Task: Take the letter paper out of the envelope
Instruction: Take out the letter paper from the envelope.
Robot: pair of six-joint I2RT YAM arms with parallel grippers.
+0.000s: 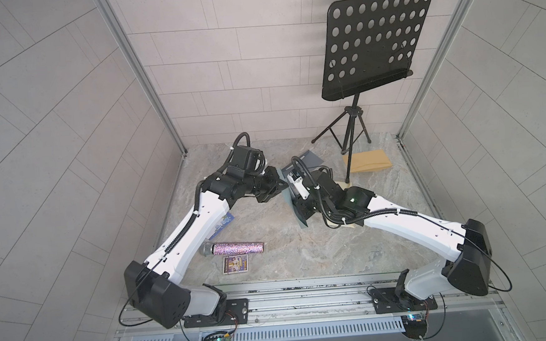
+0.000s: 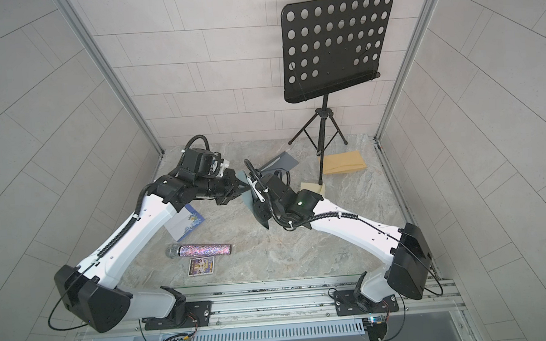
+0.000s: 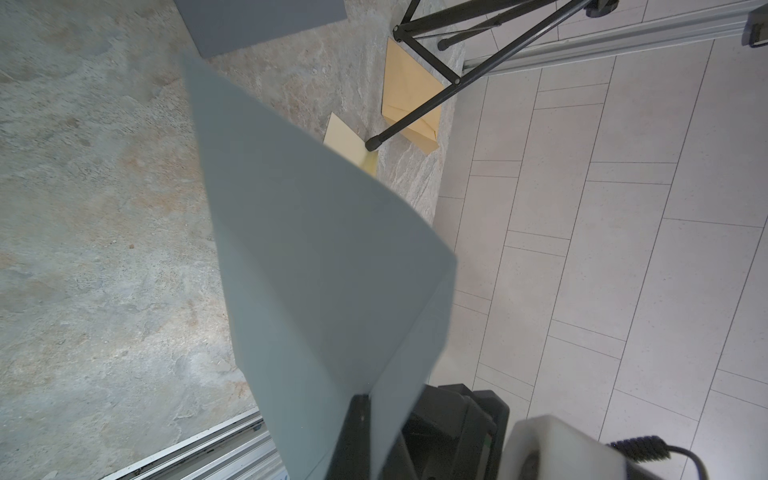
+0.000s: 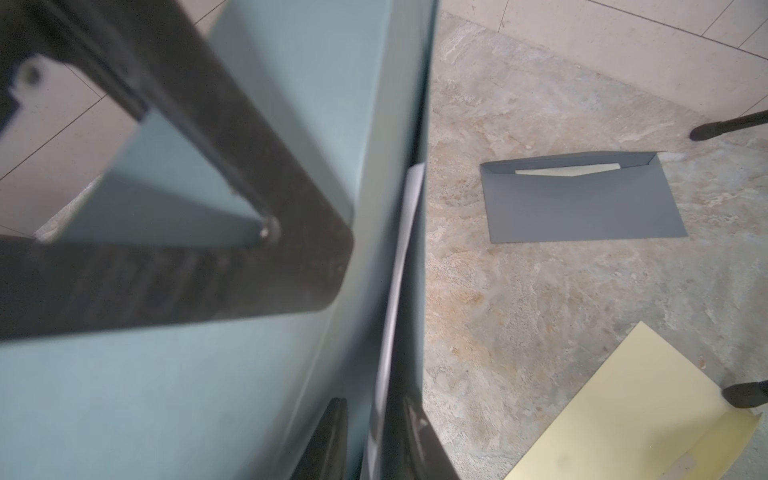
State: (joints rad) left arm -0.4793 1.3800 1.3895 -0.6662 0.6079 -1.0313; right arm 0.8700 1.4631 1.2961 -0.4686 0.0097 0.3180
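A grey-blue envelope [image 1: 300, 221] [image 3: 316, 249] hangs on edge above the table between both arms. My left gripper [image 3: 386, 407] [image 1: 279, 190] is shut on one of its short ends; its black finger [image 4: 174, 274] presses flat on the envelope's face. The white letter paper [image 4: 409, 199] shows as a thin strip in the envelope's open edge. My right gripper [image 4: 370, 411] sits at that edge, jaws narrowly apart, with the paper strip and one envelope wall between them. Whether they pinch the paper I cannot tell. The top views hide the right fingertips behind the wrist.
A second grey envelope [image 4: 582, 203] with pale paper in it lies behind the arms. A brown envelope [image 1: 367, 160] and a yellow sheet [image 4: 644, 415] lie under the music stand [image 1: 377, 41] legs. A glitter microphone [image 1: 234, 248], a card [image 1: 235, 264] and flowered paper [image 2: 185, 223] lie front left.
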